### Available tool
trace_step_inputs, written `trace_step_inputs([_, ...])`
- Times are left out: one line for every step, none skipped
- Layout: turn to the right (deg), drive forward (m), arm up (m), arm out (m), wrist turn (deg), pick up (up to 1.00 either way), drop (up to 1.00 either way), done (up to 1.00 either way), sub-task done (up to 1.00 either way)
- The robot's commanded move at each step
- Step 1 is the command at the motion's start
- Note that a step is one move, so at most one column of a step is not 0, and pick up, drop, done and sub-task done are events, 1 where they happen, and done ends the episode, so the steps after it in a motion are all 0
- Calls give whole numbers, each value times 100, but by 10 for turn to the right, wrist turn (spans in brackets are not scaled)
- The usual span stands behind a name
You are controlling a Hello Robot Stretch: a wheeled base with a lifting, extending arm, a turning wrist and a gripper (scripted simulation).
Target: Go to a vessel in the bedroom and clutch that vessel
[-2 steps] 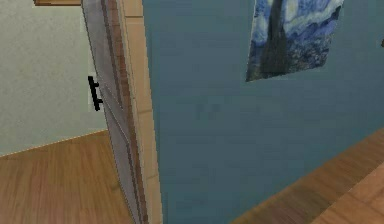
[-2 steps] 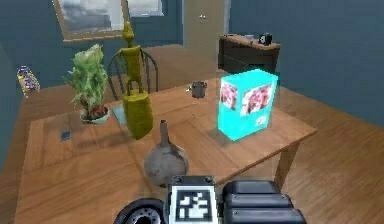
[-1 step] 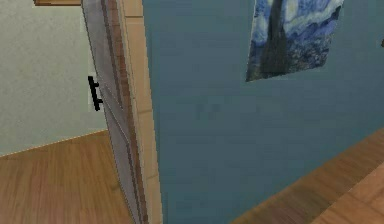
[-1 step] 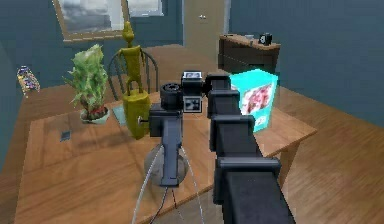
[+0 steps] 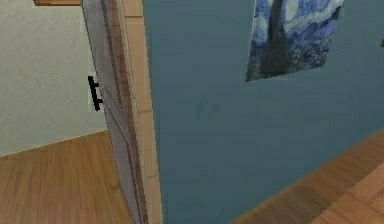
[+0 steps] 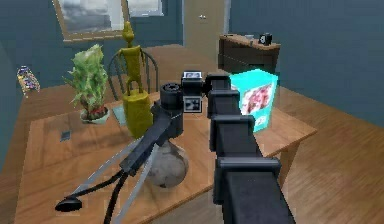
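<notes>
Hanging pincer [image 6: 92, 208] near vessel [image 6: 170, 172]; hold unclear

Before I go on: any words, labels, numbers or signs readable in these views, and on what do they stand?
No text can be read.
Cyan box on the table: printed front, too blurred to read.
White squares: black marks, no legible characters.
Wall painting: a picture, no lettering.
</notes>
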Motion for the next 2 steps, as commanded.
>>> trace_step_inputs([0,0,0,0,450,0,0,0,0])
trace_step_inputs([0,0,0,0,450,0,0,0,0])
